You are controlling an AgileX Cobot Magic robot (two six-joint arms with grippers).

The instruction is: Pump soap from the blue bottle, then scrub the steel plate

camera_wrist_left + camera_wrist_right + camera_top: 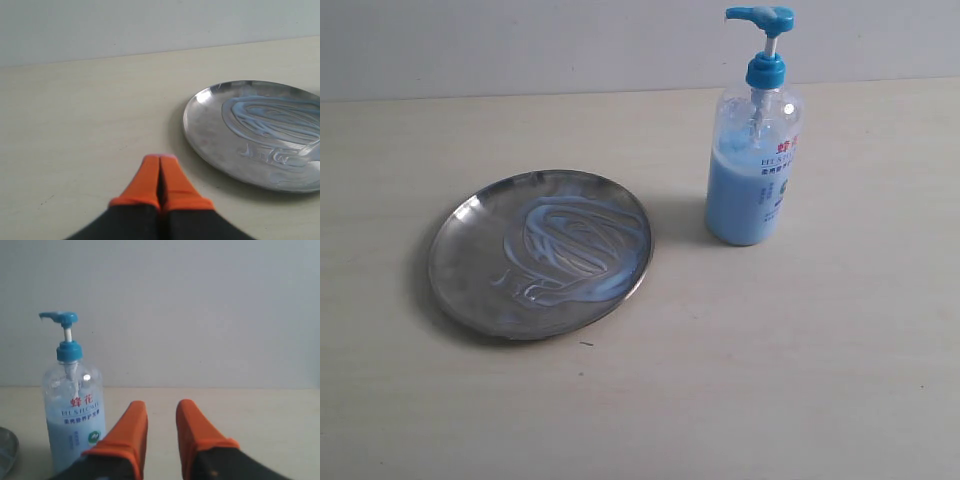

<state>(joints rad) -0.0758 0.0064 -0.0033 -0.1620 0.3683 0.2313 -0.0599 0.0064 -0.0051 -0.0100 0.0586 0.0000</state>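
Your left gripper [160,160] has its jaws pressed together on nothing. The round shiny steel plate [205,120], swirled with pale blue soap [270,117], lies near it, ahead and to one side. Your right gripper [161,407] has its jaws apart and empty. The tall clear blue-pump bottle [74,405] stands upright just ahead, off to one side.

The left gripper [160,162] has its orange fingers pressed together, while the right gripper [162,412] stands parted, empty.
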